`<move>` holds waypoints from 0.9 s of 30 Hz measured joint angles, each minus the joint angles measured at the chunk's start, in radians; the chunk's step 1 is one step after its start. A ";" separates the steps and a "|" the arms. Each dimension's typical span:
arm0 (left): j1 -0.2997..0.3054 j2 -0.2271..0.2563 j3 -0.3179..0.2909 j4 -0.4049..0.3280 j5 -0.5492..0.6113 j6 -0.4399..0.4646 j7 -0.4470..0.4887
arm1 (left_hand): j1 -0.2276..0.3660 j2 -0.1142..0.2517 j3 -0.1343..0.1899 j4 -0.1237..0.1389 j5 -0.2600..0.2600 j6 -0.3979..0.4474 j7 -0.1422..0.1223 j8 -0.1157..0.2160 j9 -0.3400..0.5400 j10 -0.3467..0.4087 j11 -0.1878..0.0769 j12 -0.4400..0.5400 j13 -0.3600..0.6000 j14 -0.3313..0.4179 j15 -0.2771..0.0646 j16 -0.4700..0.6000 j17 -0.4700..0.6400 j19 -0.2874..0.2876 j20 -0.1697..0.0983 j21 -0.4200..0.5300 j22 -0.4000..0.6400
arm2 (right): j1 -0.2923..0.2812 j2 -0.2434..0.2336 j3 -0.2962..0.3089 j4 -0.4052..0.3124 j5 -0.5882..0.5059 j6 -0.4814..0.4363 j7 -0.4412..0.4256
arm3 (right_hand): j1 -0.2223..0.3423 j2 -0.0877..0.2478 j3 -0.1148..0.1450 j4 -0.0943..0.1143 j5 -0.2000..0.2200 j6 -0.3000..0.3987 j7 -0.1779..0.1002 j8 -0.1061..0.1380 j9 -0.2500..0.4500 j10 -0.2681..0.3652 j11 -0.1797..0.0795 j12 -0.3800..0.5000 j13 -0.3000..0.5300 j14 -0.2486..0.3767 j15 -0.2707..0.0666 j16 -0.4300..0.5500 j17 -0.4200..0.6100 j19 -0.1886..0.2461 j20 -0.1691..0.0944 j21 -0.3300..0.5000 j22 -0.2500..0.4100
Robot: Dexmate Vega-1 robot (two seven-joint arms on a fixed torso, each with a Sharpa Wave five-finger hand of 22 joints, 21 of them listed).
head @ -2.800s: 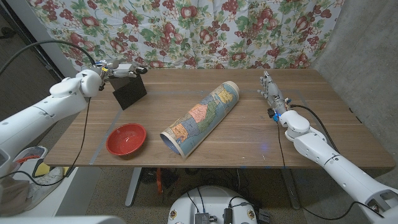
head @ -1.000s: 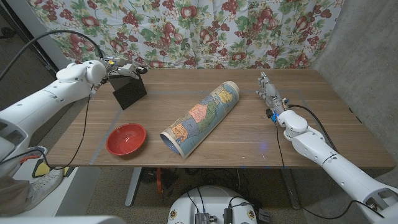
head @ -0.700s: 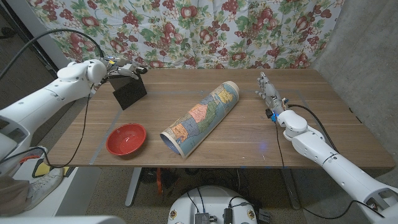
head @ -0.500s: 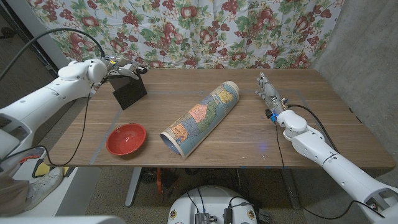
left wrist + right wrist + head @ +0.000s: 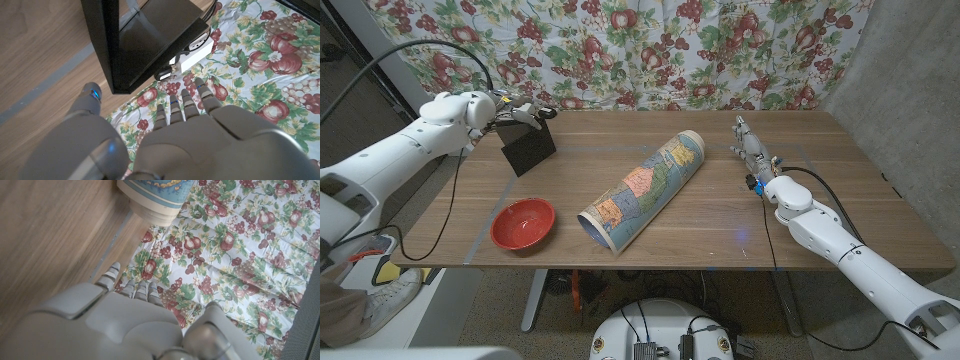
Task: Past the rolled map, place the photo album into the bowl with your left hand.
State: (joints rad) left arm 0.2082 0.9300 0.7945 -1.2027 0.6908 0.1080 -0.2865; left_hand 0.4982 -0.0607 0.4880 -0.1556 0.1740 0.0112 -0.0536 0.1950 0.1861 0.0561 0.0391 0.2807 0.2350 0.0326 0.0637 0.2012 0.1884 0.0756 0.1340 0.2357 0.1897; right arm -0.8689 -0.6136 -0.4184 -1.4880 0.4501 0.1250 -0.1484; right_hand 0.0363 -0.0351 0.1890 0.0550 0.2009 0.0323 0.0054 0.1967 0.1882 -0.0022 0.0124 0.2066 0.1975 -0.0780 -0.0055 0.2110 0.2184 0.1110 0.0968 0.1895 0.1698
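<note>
get a good hold on the album first

from the head view, your left hand (image 5: 520,112) is at the far left of the table (image 5: 720,215), right at the top edge of the photo album (image 5: 529,147). the album is a dark, flat thing that stands up and leans a bit. i think the step now is to grab it. the fingers sit close to its top, but i cannot tell if they pinch it yet. close on the top edge firmly, so it does not tip over. the red bowl (image 5: 522,223) sits near the front, on the same side, with nothing in it. the rolled map (image 5: 645,188) lies slanted in the middle, just beside the bowl. lift the album high and bring it down gently on the bowl's side of the map. the album looks wider than the bowl, so it may lean on the rim. your right hand (image 5: 753,146) waits on its edge at the far right, fingers held together, holding nothing.

from the left wrist view, your fingers (image 5: 185,102) reach out straight and apart, with the album just ahead. nothing is in them here.

from the right wrist view, your hand points toward the end of the map.

the map has colored lands and tiny words, too small to read. i see no other writing.
</note>
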 measured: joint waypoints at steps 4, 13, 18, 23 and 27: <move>-0.014 -0.007 0.017 0.010 0.023 0.001 -0.014 | 0.000 0.000 0.000 0.000 0.000 -0.005 -0.005 0.000 0.000 -0.004 -0.004 0.000 0.000 0.000 0.000 0.000 0.000 0.000 0.000 0.000 -0.004 | 0.004 0.000 -0.001 0.000 -0.002 -0.002 0.000 | 0.000 0.000 0.000 0.000 0.000 0.000 0.000 0.000 0.000 0.000 0.000 0.000 0.000 0.000 0.000 0.000 0.000 -0.002 0.002 0.000 0.000; -0.036 -0.020 0.039 0.032 0.052 0.002 -0.038 | 0.008 0.000 0.000 0.000 0.000 -0.005 -0.005 0.000 0.000 -0.004 -0.004 0.000 0.000 0.000 0.000 0.000 0.000 -0.005 -0.006 0.000 -0.004 | 0.009 -0.001 -0.003 0.003 -0.004 -0.007 0.002 | 0.003 0.003 0.000 0.000 0.000 0.000 0.000 0.000 0.000 0.000 0.000 0.000 0.000 0.000 0.000 0.000 0.000 -0.005 0.005 0.000 0.000; -0.046 -0.028 0.050 0.043 0.064 0.001 -0.050 | 0.008 0.001 0.000 0.000 0.000 -0.005 -0.005 0.000 0.000 -0.007 -0.007 0.000 0.000 0.000 0.000 0.000 0.000 -0.005 -0.006 -0.007 -0.004 | 0.010 -0.002 -0.003 0.003 -0.005 -0.008 0.003 | 0.003 0.003 0.000 0.000 0.000 0.000 0.000 0.000 0.000 0.000 0.000 0.000 0.000 0.000 0.000 0.000 0.000 -0.005 0.005 0.000 0.000; -0.055 -0.034 0.063 0.050 0.080 0.000 -0.063 | 0.013 0.005 0.000 0.000 0.000 -0.002 -0.009 0.000 0.000 -0.002 -0.013 0.000 0.000 0.004 -0.004 0.000 0.000 -0.005 -0.006 -0.007 -0.004 | 0.010 -0.004 -0.003 0.003 -0.005 -0.008 0.006 | 0.003 0.003 0.000 0.000 0.000 0.000 0.000 0.000 0.000 0.000 0.000 0.000 0.000 0.000 0.000 0.000 0.000 -0.005 0.005 0.000 0.000; -0.060 -0.035 0.069 0.053 0.093 0.002 -0.075 | 0.013 0.005 0.000 0.000 0.000 -0.002 -0.009 0.000 0.000 -0.002 -0.013 0.000 0.000 0.004 -0.004 0.000 0.000 -0.005 -0.006 -0.007 -0.004 | 0.009 -0.006 -0.003 0.002 -0.005 -0.008 0.006 | 0.003 0.003 0.000 0.000 0.000 0.000 0.000 0.000 0.000 0.000 0.000 0.000 0.000 0.000 0.000 0.000 0.000 -0.005 0.005 0.000 0.000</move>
State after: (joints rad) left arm 0.1479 0.8945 0.8638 -1.1502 0.7839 0.1105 -0.3613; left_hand 0.5117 -0.0555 0.4880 -0.1556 0.1740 0.0095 -0.0628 0.1951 0.1862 0.0543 0.0266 0.2808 0.2348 0.0362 0.0600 0.2012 0.1884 0.0704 0.1285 0.2288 0.1860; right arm -0.8598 -0.6196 -0.4217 -1.4855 0.4450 0.1167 -0.1420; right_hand 0.0390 -0.0324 0.1891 0.0551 0.2009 0.0323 0.0054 0.1968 0.1882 -0.0022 0.0124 0.2066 0.1975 -0.0779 -0.0054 0.2110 0.2185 0.1057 0.1022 0.1895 0.1698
